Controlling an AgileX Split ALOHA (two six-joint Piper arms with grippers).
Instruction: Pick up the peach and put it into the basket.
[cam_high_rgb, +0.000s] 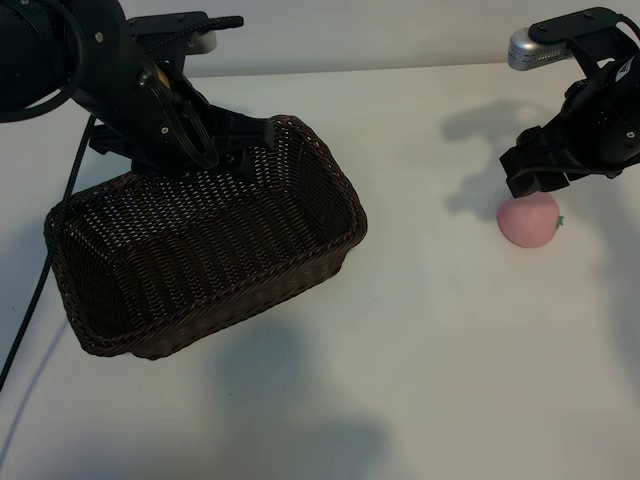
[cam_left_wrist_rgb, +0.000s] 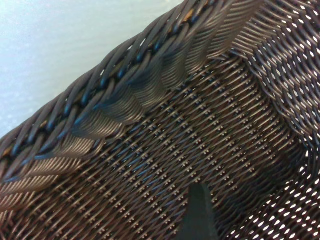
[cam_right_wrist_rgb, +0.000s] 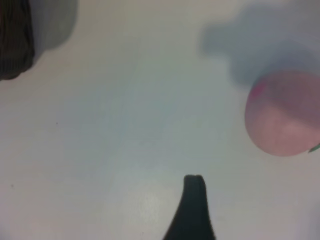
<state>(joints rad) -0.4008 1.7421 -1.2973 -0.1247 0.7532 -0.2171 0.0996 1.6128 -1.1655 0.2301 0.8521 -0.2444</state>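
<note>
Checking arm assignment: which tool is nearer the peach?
Right. The right tool hangs closed just above the peach, not gripping it; the left tool is far across the table at the basket rim.

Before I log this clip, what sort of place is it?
Probably a lab tabletop for robot trials: a plain white table, two black robot arms over it, and only props on it, a dark brown woven wicker basket and a small pale pink peach.

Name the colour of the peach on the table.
Pale pink peach, clearest in the exterior view.
</note>
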